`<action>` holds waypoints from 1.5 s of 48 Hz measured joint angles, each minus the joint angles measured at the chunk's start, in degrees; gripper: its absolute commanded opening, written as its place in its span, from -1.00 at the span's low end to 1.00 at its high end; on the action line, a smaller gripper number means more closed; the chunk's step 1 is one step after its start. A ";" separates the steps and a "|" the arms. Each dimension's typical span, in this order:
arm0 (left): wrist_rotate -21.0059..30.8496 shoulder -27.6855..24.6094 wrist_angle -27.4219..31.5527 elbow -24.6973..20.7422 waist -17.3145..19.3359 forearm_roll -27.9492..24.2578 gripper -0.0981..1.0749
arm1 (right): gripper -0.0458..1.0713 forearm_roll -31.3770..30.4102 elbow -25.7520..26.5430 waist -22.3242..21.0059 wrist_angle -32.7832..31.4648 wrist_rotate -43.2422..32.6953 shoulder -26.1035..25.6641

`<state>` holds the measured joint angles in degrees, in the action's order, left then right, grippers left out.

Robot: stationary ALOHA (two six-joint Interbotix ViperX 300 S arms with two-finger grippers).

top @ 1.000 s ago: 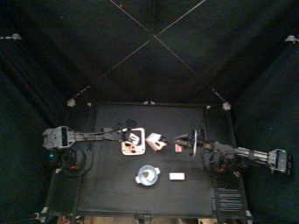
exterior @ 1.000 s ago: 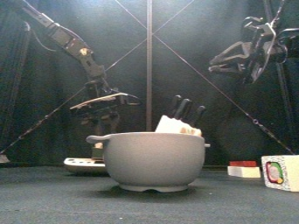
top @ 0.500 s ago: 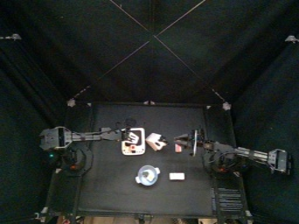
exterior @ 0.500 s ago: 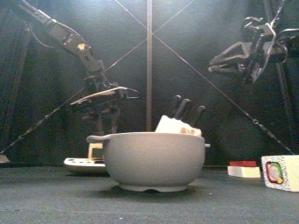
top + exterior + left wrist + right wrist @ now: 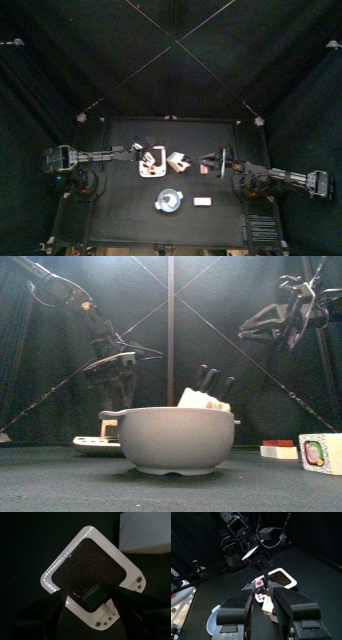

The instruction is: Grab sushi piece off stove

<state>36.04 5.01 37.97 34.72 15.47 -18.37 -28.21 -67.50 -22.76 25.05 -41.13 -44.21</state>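
Hovered open-fingered over the sushi piece (image 5: pixel 91 594) on the stove (image 5: pixel 64 565), left gripper (image 5: pixel 90 603) risking nudging it off if misaligned.

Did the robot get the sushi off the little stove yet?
Not yet. The sushi piece is on the stove, on its dark round burner. The left pincer is right over it, a jaw on each side, open, nothing pinched. Left to do: close on the sushi and lift it away. The right pincer rests off to the right side, empty.
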 measured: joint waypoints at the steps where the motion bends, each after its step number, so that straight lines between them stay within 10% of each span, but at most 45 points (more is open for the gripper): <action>1: -1.49 0.00 0.09 0.18 0.00 0.62 0.82 | 0.30 0.00 0.00 0.00 0.00 0.00 0.00; 17: -11.43 -0.18 -0.79 1.58 0.00 6.42 0.81 | 0.30 0.00 -0.09 -0.26 0.00 0.00 0.00; 72: -10.55 -1.93 -4.57 2.20 0.70 6.06 0.14 | 0.30 0.00 -0.26 -0.53 0.00 0.00 -0.09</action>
<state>25.49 3.08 33.40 36.91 16.17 -12.30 -28.21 -67.76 -23.29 25.05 -41.13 -44.30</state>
